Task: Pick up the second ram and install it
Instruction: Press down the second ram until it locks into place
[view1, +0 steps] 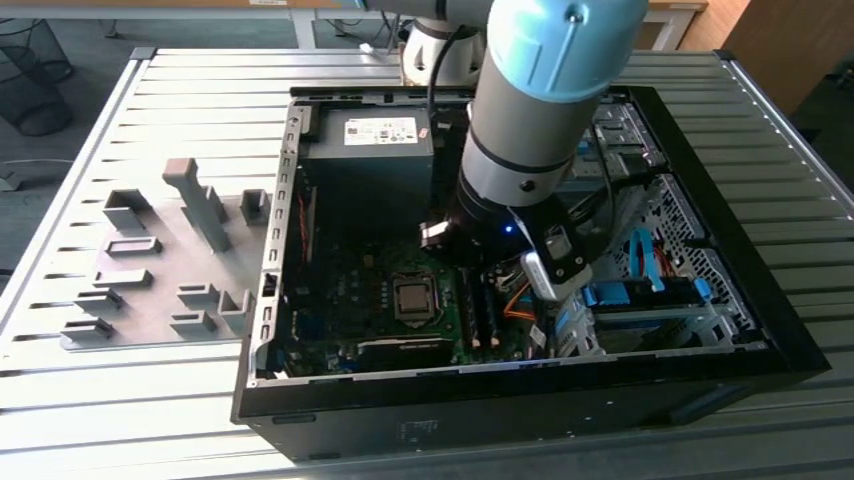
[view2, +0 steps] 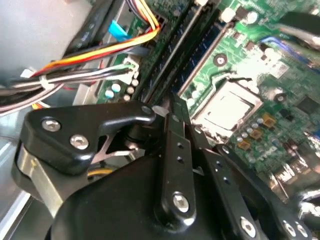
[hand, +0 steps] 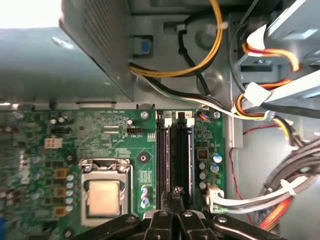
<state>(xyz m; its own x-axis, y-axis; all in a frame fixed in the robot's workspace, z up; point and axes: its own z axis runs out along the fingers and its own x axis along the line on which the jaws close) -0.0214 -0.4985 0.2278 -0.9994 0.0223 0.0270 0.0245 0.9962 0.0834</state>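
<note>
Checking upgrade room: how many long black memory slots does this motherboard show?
2, side by side in the first wrist view: the nearer slot next to the CPU socket, the farther slot beyond it. The gripper covers one end of both.

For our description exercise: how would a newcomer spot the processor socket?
Inside the open black computer case lies a green motherboard. The processor socket is its square, silvery metal plate, beside the long black memory slots; nothing else there is square and shiny.

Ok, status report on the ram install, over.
Gripper inside the case, over the memory slots. Ram not held; seated: cannot tell. Cables beside, clear.
</note>
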